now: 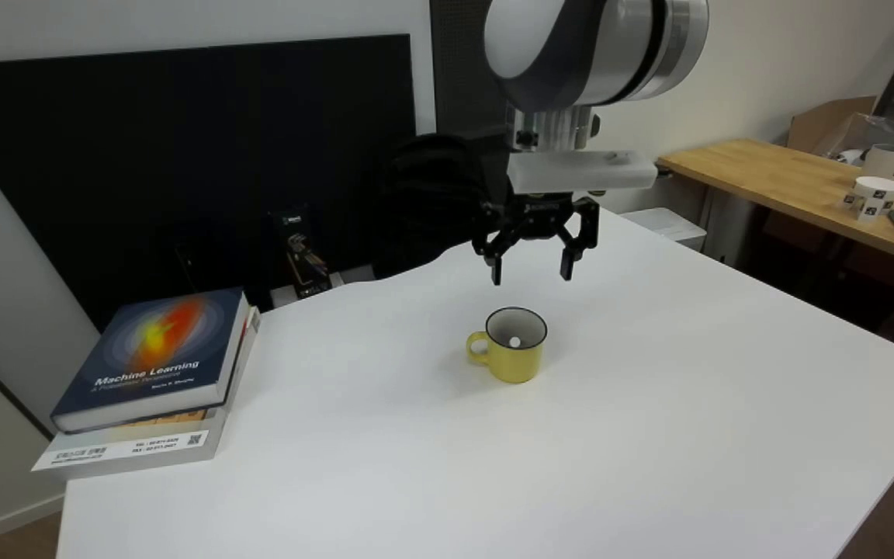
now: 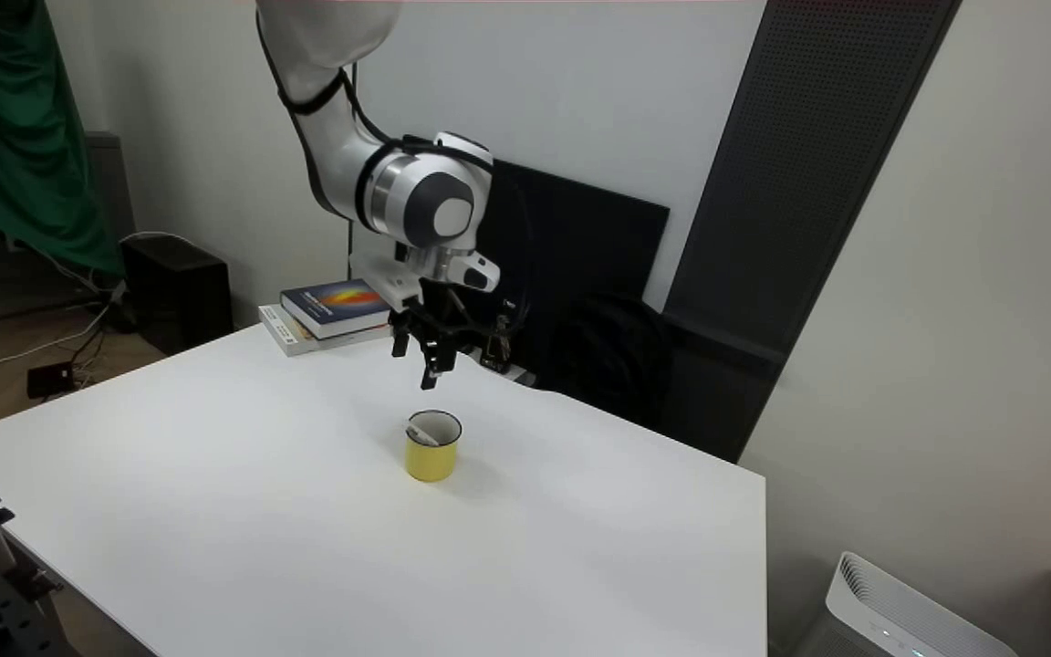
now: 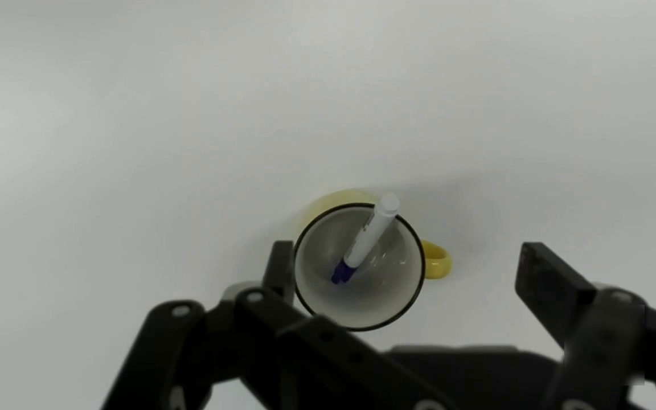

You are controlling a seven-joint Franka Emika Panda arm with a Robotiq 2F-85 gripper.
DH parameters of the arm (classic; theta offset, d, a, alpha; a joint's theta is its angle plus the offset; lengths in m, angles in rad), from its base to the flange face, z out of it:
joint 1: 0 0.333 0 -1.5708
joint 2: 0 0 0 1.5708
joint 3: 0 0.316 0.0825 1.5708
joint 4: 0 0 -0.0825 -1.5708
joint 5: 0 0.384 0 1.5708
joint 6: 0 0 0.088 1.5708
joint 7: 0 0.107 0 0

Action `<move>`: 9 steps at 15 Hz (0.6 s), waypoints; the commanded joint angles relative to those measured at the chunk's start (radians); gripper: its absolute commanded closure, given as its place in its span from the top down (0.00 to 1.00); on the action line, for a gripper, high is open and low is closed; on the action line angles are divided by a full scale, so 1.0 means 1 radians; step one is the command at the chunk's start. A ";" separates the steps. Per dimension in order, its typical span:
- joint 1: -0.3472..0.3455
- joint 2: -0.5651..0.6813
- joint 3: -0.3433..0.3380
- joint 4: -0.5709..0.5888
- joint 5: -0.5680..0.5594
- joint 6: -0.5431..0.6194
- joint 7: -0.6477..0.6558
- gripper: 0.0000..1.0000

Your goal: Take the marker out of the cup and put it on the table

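The yellow cup (image 1: 515,366) stands upright on the white table (image 1: 649,435); it also shows in an exterior view (image 2: 431,464) and the wrist view (image 3: 388,302). The marker (image 3: 367,238) leans inside it, dark blue end down and white end resting against the rim; it also shows in both exterior views (image 1: 515,341) (image 2: 422,433). My gripper (image 1: 531,278) is open and empty above the table, higher than the cup; it also shows in an exterior view (image 2: 414,370). In the wrist view, the cup lies between the fingers (image 3: 408,259), nearer the left one.
Two stacked books (image 1: 148,365) lie at a table corner, also visible in an exterior view (image 2: 334,307). A black panel (image 1: 183,155) and a dark bag (image 1: 431,202) stand behind the table. A wooden desk (image 1: 788,175) with cups is beyond it.
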 commanded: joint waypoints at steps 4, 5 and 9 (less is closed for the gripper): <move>0.012 0.074 -0.024 0.019 -0.013 0.042 0.016 1.00; 0.015 0.084 -0.027 0.019 -0.014 0.055 0.019 1.00; 0.034 0.119 -0.044 0.022 -0.016 0.144 0.040 1.00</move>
